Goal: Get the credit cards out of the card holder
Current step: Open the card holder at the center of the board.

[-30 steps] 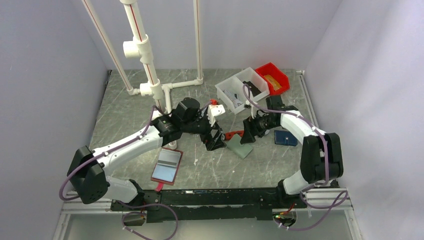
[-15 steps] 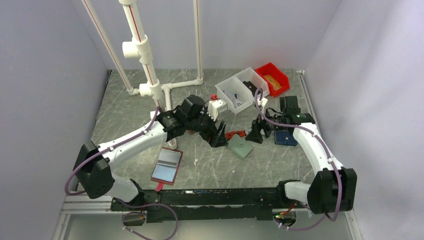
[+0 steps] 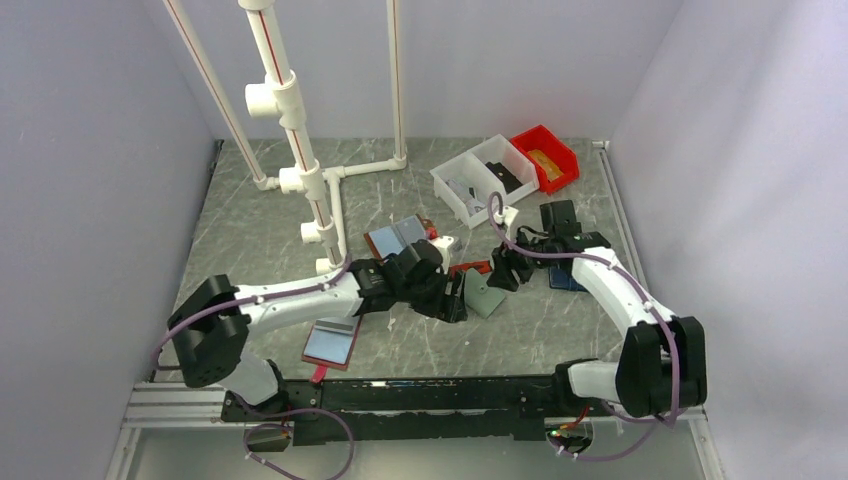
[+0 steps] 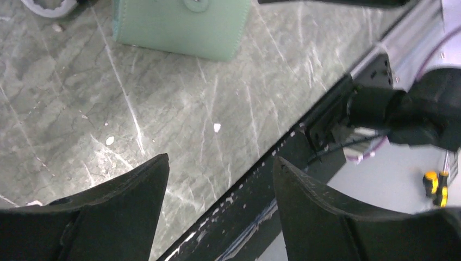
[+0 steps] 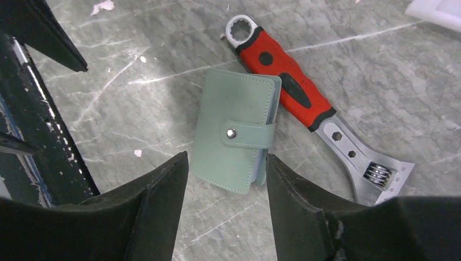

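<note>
The card holder (image 5: 236, 136) is a mint-green wallet lying closed on the table, its strap snapped shut. It also shows in the top view (image 3: 484, 294) and at the top edge of the left wrist view (image 4: 179, 24). No credit cards are visible; they are hidden. My right gripper (image 5: 226, 156) is open and empty, hovering by the holder's back right edge. My left gripper (image 4: 220, 160) is open and empty, low over the table just left of the holder (image 3: 450, 300), pointing toward the front rail.
A red-handled adjustable wrench (image 5: 288, 81) lies touching the holder's far side. A brown-edged folder (image 3: 398, 238) lies open behind the left arm, and a maroon-edged folder (image 3: 333, 343) in front of it. A navy wallet (image 3: 568, 276), a white bin (image 3: 482, 180), a red bin (image 3: 545, 155) and a PVC pipe frame (image 3: 300, 180) stand around.
My left arm has dropped lower and swung toward the front, uncovering the brown-edged folder behind it. My right gripper has stayed almost in place by the holder.
</note>
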### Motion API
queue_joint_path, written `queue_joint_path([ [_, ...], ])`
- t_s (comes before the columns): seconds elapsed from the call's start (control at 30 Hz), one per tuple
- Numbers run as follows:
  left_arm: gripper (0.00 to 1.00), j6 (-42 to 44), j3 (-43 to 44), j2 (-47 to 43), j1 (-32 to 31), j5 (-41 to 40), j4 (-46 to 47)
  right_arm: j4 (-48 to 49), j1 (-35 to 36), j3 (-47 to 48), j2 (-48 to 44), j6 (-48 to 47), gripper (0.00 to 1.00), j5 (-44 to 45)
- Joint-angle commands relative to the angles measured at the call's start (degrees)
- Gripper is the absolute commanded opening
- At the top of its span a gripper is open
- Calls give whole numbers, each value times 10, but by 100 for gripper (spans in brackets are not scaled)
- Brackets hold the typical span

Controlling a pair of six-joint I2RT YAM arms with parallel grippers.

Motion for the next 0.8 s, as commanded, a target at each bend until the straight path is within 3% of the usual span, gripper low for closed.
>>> queue_joint_path([
  [0.0, 71, -144, 0, 35, -12, -104, 49, 34, 23, 10, 33, 18, 55, 64],
  [0.3, 64, -234, -26, 92, -13, -100, 128, -11, 44, 37, 69, -9, 28, 107],
  [0.47, 62, -269, -19, 118, -13, -114, 124, 2, 44, 31, 79, 3, 13, 146],
  [0.77, 63, -302, 2, 143, -13, -146, 96, 6, 60, 36, 124, 20, 6, 184],
])
